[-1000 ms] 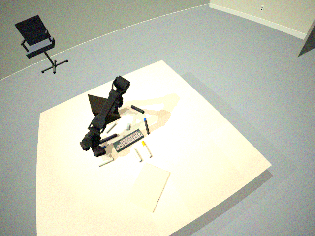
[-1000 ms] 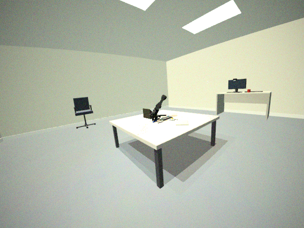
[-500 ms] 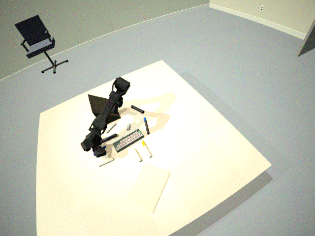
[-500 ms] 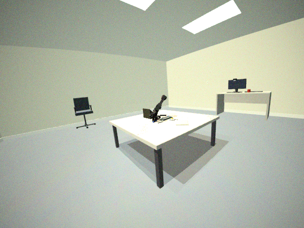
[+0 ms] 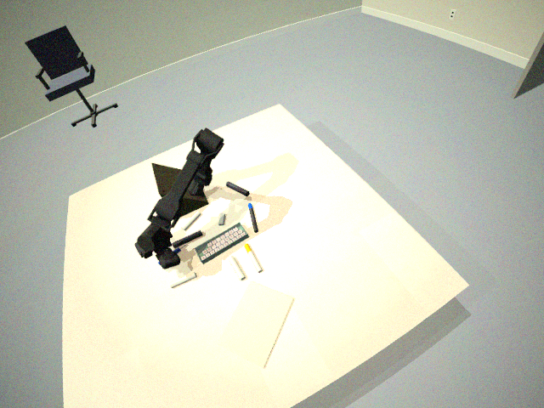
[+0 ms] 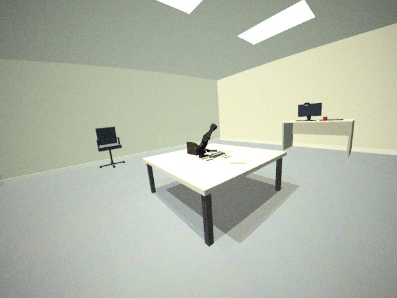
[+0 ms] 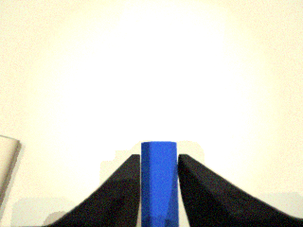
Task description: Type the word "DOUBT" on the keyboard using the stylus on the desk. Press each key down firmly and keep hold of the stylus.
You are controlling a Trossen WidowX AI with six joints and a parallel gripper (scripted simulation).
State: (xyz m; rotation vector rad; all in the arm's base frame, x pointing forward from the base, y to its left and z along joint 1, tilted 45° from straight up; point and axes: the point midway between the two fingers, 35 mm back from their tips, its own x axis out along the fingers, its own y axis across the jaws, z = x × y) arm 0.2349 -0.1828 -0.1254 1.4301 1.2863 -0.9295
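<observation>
Stylus (image 5: 176,251) (image 7: 159,184) pinched, operator, your gripper (image 5: 159,263) (image 7: 158,162) nearly closed on its blue barrel; next, lift toward two o'clock, over the keyboard (image 5: 222,243) (image 6: 216,154)!

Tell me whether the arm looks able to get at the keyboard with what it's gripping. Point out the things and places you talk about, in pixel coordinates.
Probably yes: the gripper (image 5: 169,257) (image 7: 158,162) is shut on a blue stick (image 7: 159,184) just off one end of the keyboard (image 5: 222,242), and nothing visibly lies on the keys. The black marker beside that end might need clearing.
</observation>
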